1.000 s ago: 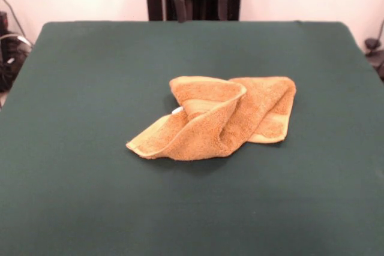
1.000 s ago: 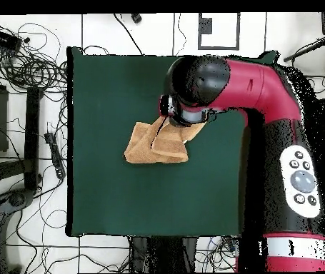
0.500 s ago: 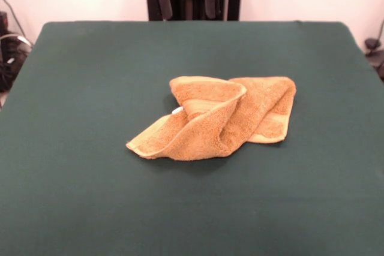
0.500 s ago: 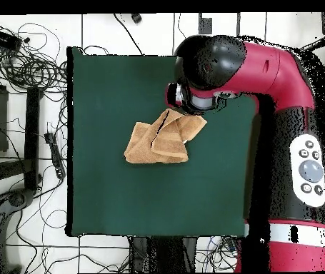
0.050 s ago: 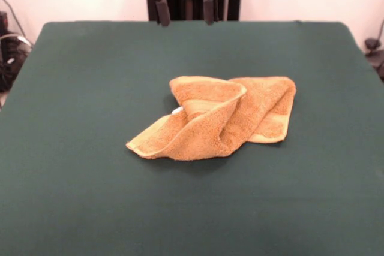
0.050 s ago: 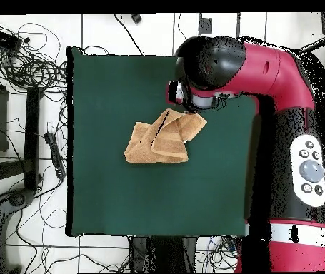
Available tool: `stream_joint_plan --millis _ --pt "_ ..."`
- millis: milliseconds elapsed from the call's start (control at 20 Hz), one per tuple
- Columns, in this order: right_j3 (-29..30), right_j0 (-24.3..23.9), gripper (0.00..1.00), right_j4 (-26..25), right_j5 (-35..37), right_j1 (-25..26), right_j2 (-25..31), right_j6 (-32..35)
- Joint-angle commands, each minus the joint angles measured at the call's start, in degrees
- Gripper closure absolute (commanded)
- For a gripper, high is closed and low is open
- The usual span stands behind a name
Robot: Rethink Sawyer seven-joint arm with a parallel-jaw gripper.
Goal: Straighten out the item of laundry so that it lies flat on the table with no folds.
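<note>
- Your gripper [image 5: 183, 11] dropped slightly since half a second ago; fingers [image 5: 162, 11] apart, empty, above the table.
- Towel [image 5: 219, 118] unchanged: mid-table, still bunched and folded.

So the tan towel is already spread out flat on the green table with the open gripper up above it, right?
Not flat. The front view shows the towel crumpled and folded over itself on the green table. The rest holds: the gripper is open, raised above and clear of it.
</note>
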Motion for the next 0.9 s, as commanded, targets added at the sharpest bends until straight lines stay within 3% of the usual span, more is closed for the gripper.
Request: stream_joint_plan --millis 50,350,900 --pt "10.45 -0.72 0.0 -1.24 -10.85 4.52 0.69 1.42" --pt "11.85 -1.15 0.0 -2.22 -15.83 5.57 0.62 0.7" --pt "12.31 -1.12 0.0 -1.96 -15.88 5.26 0.6 0.58"
